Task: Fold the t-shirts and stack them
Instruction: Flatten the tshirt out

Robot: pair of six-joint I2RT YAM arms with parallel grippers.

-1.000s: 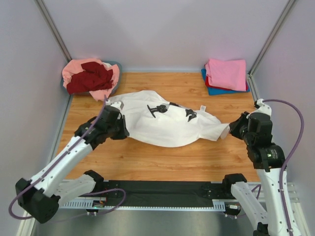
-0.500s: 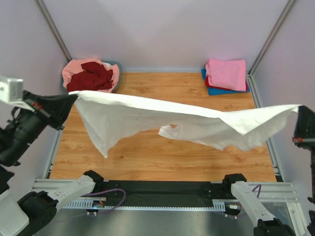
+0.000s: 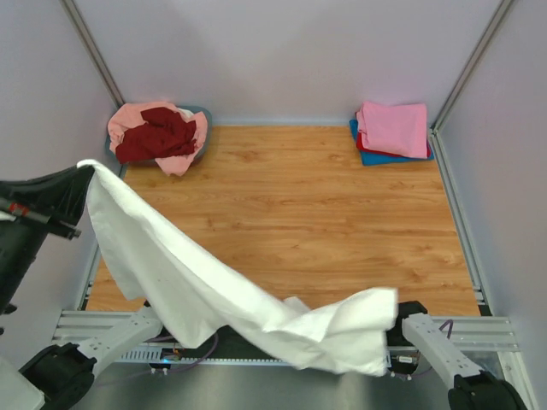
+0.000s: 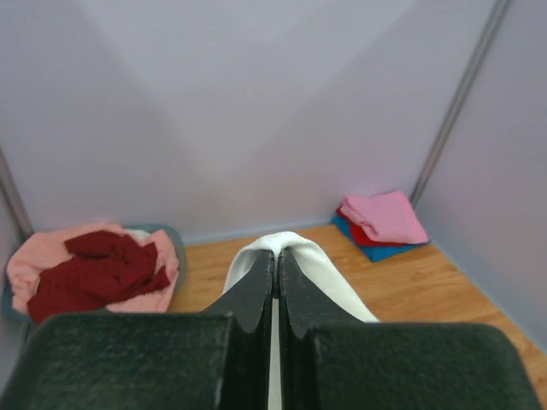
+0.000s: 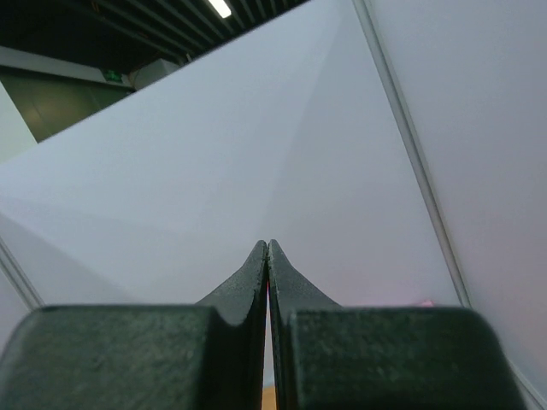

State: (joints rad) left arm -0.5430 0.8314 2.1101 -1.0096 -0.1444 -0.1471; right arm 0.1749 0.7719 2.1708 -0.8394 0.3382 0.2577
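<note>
The left gripper (image 4: 275, 256) is clamped on a fold of the white shirt (image 4: 318, 275); in its wrist view the cloth bulges over the tips of the closed fingers. From above, this gripper (image 3: 79, 177) sits high at the left edge, beyond the table's (image 3: 325, 205) left side. The white shirt (image 3: 197, 290) hangs from it in a long slanting sheet, running down and to the right across the table's near-left corner and over the front rail. Its far end lies bunched by the right arm's base.

The right gripper (image 5: 268, 250) points up at the wall and ceiling with its jaws pressed together. No cloth shows between them, so I cannot tell whether it holds the shirt, and it does not appear in the top view.

In the far-left corner stands the tub (image 3: 203, 114), heaped with a salmon shirt (image 3: 128, 120) and a dark red shirt (image 3: 158, 137) on top. In the far-right corner is a folded stack: pink shirt (image 3: 393, 128) over red shirt (image 3: 362, 144) over blue shirt (image 3: 380, 158).
</note>
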